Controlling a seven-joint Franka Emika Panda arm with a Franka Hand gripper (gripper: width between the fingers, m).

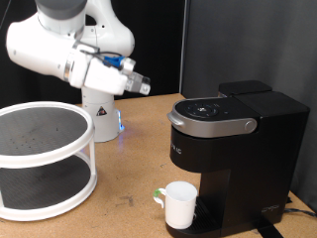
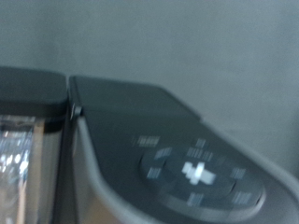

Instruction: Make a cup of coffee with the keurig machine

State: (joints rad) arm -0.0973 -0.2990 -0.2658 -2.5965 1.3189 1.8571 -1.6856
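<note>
The keurig machine point(image 1: 236, 139) is a black box with a grey curved lid handle point(image 1: 210, 124), standing at the exterior view's right with its lid down. The white cup point(image 1: 179, 204) with a greenish handle stands on the machine's drip tray under the spout. My gripper point(image 1: 144, 85) hangs in the air at the upper middle of the exterior view, to the left of and above the machine, touching nothing. Its fingers are too small to read. The blurred wrist view shows the keurig machine's top point(image 2: 159, 140) with the button panel point(image 2: 196, 173); no fingers show there.
A white two-tier round rack point(image 1: 45, 159) stands at the exterior view's left on the wooden table point(image 1: 129, 164). The robot base point(image 1: 99, 114) with a blue light is behind it. A black curtain backs the scene. A cable runs at the machine's lower right.
</note>
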